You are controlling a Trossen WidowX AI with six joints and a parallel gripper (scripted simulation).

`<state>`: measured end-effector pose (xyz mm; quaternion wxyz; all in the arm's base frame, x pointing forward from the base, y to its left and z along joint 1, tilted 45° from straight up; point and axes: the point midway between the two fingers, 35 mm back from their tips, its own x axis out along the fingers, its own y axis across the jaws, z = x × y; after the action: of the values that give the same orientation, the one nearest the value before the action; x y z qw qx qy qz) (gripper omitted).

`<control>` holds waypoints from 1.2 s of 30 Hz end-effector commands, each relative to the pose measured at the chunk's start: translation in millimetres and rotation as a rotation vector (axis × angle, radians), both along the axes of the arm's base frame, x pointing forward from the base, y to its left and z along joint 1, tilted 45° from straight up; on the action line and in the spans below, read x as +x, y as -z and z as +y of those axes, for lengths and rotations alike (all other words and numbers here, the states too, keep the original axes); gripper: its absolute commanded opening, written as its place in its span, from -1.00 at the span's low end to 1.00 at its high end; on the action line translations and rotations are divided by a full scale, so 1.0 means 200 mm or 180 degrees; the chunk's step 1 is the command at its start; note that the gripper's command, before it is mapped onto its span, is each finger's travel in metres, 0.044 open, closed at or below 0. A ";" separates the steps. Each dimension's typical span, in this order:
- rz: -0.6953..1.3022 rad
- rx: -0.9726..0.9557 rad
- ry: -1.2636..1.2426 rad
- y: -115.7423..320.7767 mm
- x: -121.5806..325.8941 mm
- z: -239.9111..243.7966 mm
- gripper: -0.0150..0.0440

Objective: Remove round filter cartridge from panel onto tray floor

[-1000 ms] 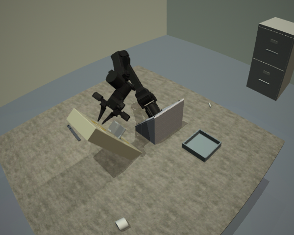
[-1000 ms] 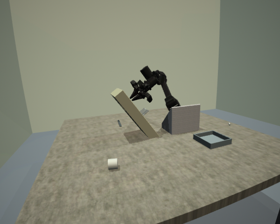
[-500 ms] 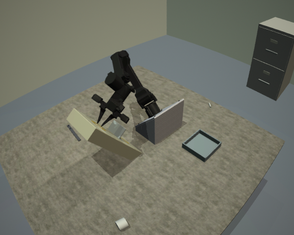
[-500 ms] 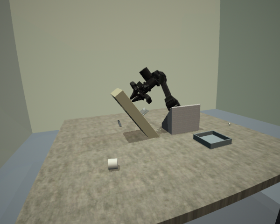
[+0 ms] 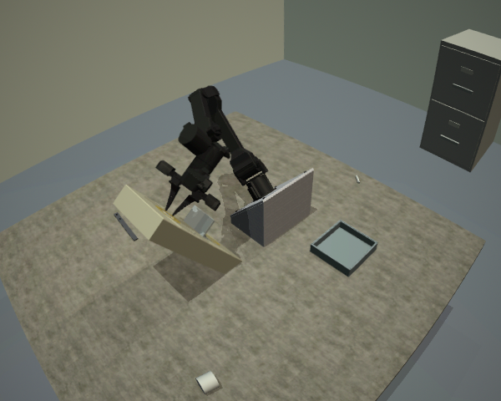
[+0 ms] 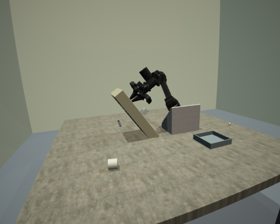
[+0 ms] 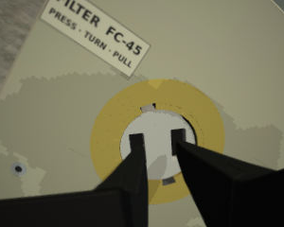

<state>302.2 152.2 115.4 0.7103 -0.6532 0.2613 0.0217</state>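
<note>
Currently, claw (image 5: 169, 212) (image 6: 130, 100) (image 7: 160, 150): partly spread, nothing pinched; my two fingertips stand apart at the cartridge face.
Cartridge (image 7: 158, 125): pale round face, seated in the panel opening, not in the tray.
Slots: left-hand one in wrist view (image 7: 135, 138) and right-hand one (image 7: 178, 132) are dark, roughly parallel; one fingertip lines up with each. Can't tell tip depth or contact.
Collar (image 7: 106, 137): yellow ring around the cartridge. Pale notch (image 7: 148, 109) at its inner edge on the upper side in wrist view, dark notch (image 7: 168, 181) on the lower side.
Panel (image 5: 194, 243) (image 6: 137, 113) (image 7: 62, 118): cream slab, leaning at a slant; claw at its face.
Label (image 7: 97, 35): reads "FILTER FC-45", "PRESS · TURN · PULL".
Arm (image 5: 207, 159) (image 6: 166, 89): black, bent over, reaching down to the panel.
Tray (image 5: 343, 248) (image 6: 212, 138): shallow, dark walls, pale floor, nothing inside; well apart from claw.
Upright board (image 5: 287, 211) (image 6: 185, 119): between panel and tray, dark sloped side.
White cylinder (image 5: 207, 382) (image 6: 112, 164): on its side on the tabletop (image 5: 285, 323) (image 6: 147, 168), well apart from panel.
Dark bar (image 5: 125, 226) (image 6: 119, 123): flat, near panel.
Cabinet (image 5: 462, 104): two drawers, beyond the table.
</note>
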 end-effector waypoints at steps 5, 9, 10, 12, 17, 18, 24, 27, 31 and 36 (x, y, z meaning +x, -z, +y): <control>0.0019 -0.0013 -0.0014 0.00 0.00 0.00 -0.18; 0.0018 -0.0013 -0.0014 0.01 0.01 0.00 -0.18; 0.0018 -0.0013 -0.0014 0.01 0.01 0.00 -0.18; 0.0018 -0.0013 -0.0014 0.01 0.01 0.00 -0.18; 0.0018 -0.0013 -0.0014 0.01 0.01 0.00 -0.18; 0.0018 -0.0013 -0.0014 0.01 0.01 0.00 -0.18; 0.0018 -0.0013 -0.0014 0.01 0.02 -0.01 -0.18; 0.0017 -0.0013 -0.0014 0.02 0.03 -0.01 -0.18; 0.0017 -0.0013 -0.0014 0.02 0.03 -0.01 -0.18; 0.0017 -0.0013 -0.0014 0.03 0.05 -0.02 -0.18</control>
<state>310.7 150.1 112.6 0.7106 -0.6533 0.2602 0.0230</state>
